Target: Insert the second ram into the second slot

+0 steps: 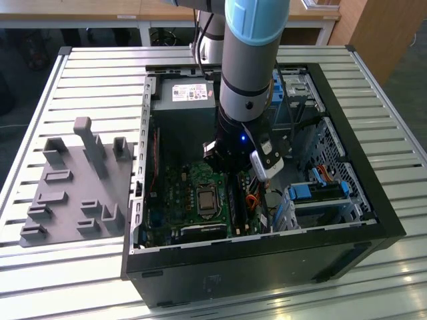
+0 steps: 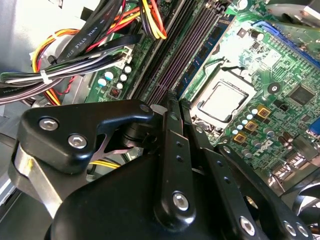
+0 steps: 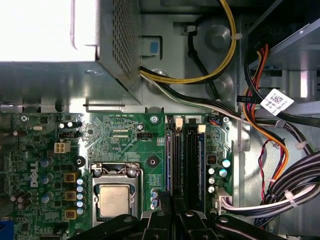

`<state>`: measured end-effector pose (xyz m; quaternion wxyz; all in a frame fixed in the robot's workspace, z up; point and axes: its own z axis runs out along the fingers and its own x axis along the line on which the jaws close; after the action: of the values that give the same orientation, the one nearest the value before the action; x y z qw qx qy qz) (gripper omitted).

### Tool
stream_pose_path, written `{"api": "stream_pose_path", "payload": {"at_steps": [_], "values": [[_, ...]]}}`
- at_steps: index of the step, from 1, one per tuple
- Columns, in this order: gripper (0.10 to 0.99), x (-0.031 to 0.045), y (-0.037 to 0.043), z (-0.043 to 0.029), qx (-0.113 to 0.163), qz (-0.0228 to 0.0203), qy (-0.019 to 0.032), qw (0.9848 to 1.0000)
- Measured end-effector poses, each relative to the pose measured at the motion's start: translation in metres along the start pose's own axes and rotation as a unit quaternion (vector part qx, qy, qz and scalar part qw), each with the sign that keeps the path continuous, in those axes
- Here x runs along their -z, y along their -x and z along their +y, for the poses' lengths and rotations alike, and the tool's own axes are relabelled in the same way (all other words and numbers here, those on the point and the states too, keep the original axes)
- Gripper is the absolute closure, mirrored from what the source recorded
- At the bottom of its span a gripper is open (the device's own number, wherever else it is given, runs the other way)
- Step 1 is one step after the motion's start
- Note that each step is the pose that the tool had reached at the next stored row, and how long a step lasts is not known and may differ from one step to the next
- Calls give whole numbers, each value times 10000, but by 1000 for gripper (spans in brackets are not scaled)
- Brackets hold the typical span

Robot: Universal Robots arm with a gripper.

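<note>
Print on the power-supply label [image 1: 189, 92] and cable tag [image 3: 276, 101] is unreadable.

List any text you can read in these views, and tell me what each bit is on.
White label on the power supply: print too small to read.
White tag on the cables: too blurred to read.
Lettering along the black cable: "AWM STYLE"; the rest too small to read with confidence.
Markings on the motherboard: "DELL"; the rest too small to read.
No other text can be quoted reliably.
</note>
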<state>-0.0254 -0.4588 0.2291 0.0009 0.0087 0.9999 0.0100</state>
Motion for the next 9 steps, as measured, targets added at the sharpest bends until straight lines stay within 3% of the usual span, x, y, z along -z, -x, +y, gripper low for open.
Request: {"api": "stream_pose_path", "payload": {"at_steps": [9], "values": [[949, -1, 0, 0, 0, -1, -21, 10000]]}}
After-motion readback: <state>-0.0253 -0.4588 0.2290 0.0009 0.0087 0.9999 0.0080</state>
